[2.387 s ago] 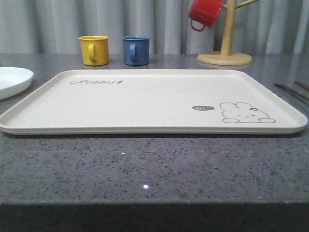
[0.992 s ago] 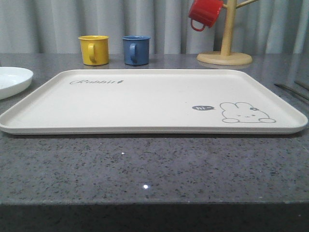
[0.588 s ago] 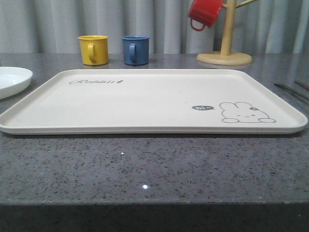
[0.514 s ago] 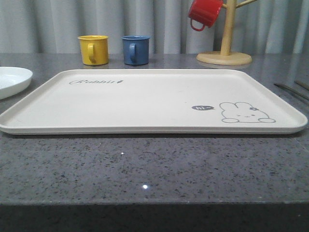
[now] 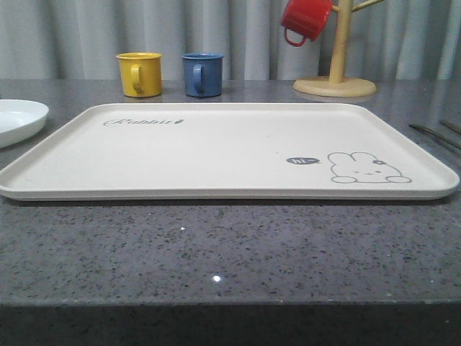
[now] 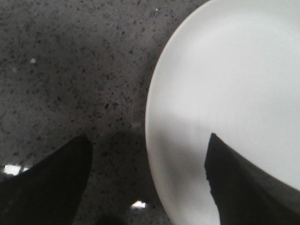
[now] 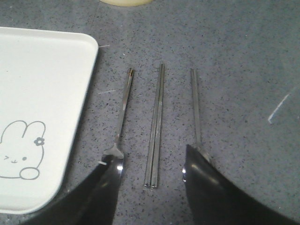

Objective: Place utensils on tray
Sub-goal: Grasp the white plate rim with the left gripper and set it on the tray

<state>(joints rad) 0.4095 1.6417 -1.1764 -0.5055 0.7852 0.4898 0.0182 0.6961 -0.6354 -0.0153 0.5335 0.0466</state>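
The cream tray (image 5: 216,189) with its rabbit drawing lies mid-table; its corner (image 7: 42,93) shows in the right wrist view. Beside that corner lie a fork (image 7: 123,112), a pair of chopsticks (image 7: 155,126) and a spoon (image 7: 195,105), side by side on the counter. My right gripper (image 7: 150,164) is open above them, its fingers straddling the chopsticks' near end and covering the fork's and spoon's heads. The white plate (image 6: 234,93) sits left of the tray. My left gripper (image 6: 150,173) is open over the plate's rim, one finger over the plate, the other over the counter.
A yellow mug (image 5: 140,74) and a blue mug (image 5: 202,74) stand behind the tray. A red mug (image 5: 306,19) hangs on a wooden stand (image 5: 336,79) at the back right. The plate's edge (image 5: 18,119) and the utensils' handles (image 5: 436,135) flank the tray.
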